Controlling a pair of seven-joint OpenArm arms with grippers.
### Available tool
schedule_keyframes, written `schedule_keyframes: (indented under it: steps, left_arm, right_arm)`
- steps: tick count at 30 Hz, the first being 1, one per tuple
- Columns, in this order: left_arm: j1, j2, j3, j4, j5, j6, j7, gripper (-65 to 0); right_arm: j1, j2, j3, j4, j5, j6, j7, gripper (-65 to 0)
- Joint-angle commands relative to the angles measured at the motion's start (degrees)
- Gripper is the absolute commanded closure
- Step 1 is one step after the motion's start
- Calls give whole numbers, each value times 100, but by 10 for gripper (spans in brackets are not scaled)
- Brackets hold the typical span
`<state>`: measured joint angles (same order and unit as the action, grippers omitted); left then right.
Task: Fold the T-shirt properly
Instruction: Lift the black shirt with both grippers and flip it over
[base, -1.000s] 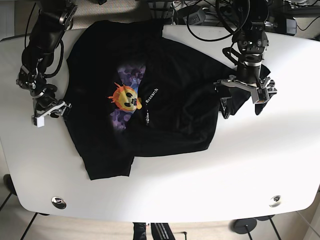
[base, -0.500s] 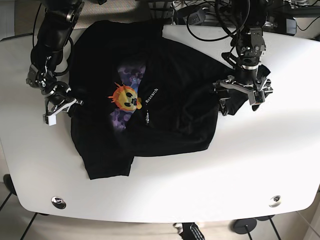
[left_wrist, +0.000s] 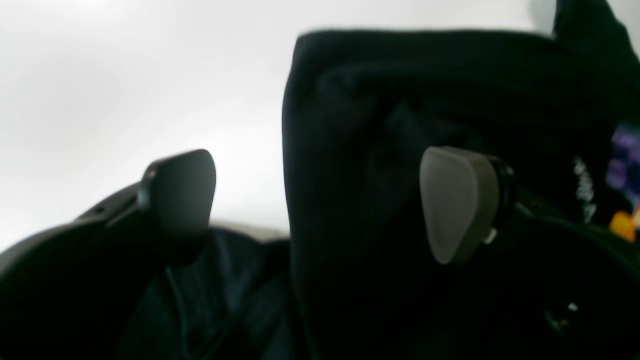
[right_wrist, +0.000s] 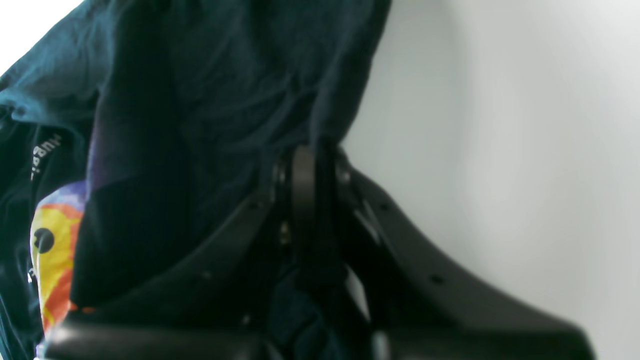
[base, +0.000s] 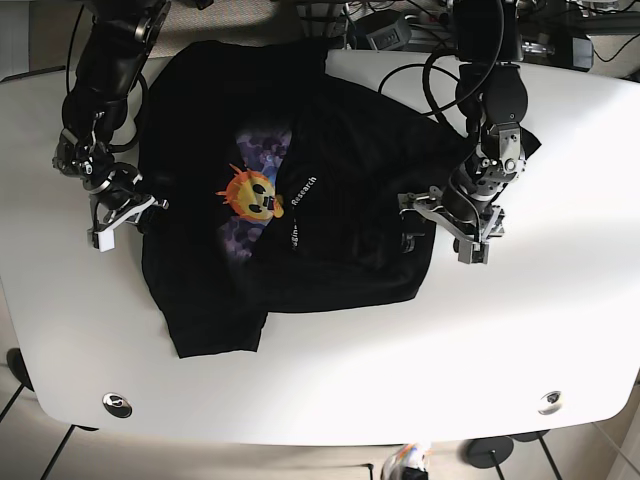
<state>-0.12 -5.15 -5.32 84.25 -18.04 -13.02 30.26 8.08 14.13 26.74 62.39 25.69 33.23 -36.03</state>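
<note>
While both arms sit at the shirt's edges, the scene reads as follows
Left claw: spread wide at the shirt's edge on the base view's right; in the left wrist view one finger lies over black cloth, the other over bare white top, nothing gripped between them
Right claw: fingers pressed together on the shirt's edge on the base view's left, cloth bunched at the pinch
T-shirt: black, lying on the surface, partly folded, one side turned over the middle; a yellow-orange print and a line of white lettering show beside the folded edge
Surface: white, rounded corners, bare around the shirt
</note>
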Motion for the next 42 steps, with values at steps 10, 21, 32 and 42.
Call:
schedule_keyframes:
  steps: [10, 21, 32, 42]
  left_arm:
    - [-924, -8, 255, -974, -81, -698, 257, -189]
    - [-924, -773, 247, 1197, -81, -707, 1066, 0]
    - [-2735, -914, -360, 863, -55, -1147, 1084, 0]
    - [-5707, -1309, -351, -1361, -81, -1252, 1031, 0]
  right_arm:
    - [-346, 33, 20, 1379, -33, -31, -129, -21]
    - [-882, -125, 12, 3576, -33, -339, -718, -21]
    - [1570, 314, -393, 3348, -68, -295, -2080, -21]
    - [5228, 912, -1606, 825, -68, -312, -1869, -21]
